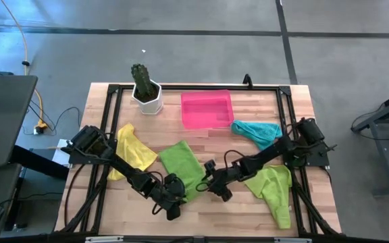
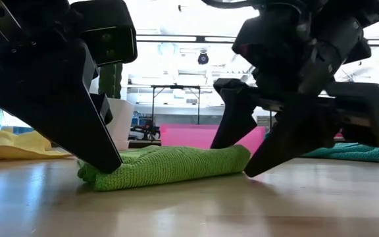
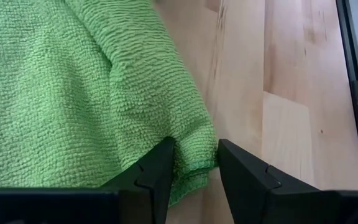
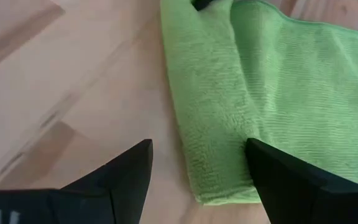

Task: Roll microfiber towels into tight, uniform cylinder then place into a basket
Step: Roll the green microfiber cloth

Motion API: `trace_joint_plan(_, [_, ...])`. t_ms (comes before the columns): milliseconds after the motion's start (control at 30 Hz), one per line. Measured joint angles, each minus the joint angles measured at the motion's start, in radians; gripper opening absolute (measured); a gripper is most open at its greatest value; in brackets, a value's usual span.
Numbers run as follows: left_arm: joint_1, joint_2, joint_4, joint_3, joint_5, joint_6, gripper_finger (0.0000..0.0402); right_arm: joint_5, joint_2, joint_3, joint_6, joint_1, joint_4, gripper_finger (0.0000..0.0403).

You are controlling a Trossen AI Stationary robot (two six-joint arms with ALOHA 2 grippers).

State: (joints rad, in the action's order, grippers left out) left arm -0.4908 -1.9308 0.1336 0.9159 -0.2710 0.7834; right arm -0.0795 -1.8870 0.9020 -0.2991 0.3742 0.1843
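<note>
Pinching one end of the towel's [image 1: 184, 165] rolled near edge, the left gripper [image 3: 194, 163] faced the right gripper [image 4: 197, 162], which straddled the other end, fingers apart.

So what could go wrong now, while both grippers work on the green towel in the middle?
1. The left gripper pinches only the corner of the green towel; the fabric could slip out.
2. The right gripper is open, one finger on the towel and one on bare table, so the roll may come out uneven.
3. The roll looks loose in the low view and might unroll.
</note>
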Motion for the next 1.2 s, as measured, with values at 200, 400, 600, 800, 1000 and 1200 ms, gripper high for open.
trace_joint_plan(200, [0.0,0.0,0.0,0.0,0.0,0.0,0.012,-0.001,-0.008,0.0,0.003,-0.027,0.001,0.0252])
trace_joint_plan(400, [0.0,0.0,0.0,0.0,0.0,0.0,0.012,0.017,-0.038,0.003,0.004,-0.021,0.012,0.0218])
trace_joint_plan(600, [0.0,0.0,0.0,0.0,0.0,0.0,0.012,-0.069,-0.013,0.003,-0.015,-0.014,-0.011,0.0177])
trace_joint_plan(800, [0.0,0.0,-0.001,0.0,0.003,0.0,0.012,-0.121,0.074,-0.002,-0.007,-0.021,-0.132,0.0197])
trace_joint_plan(1000, [0.005,0.0,-0.001,0.0,0.004,-0.001,0.012,-0.08,0.113,-0.002,0.01,0.001,-0.147,0.0238])
trace_joint_plan(1200, [0.007,0.0,-0.001,0.0,0.01,-0.001,0.012,-0.014,0.087,0.0,-0.069,0.034,-0.093,0.0245])
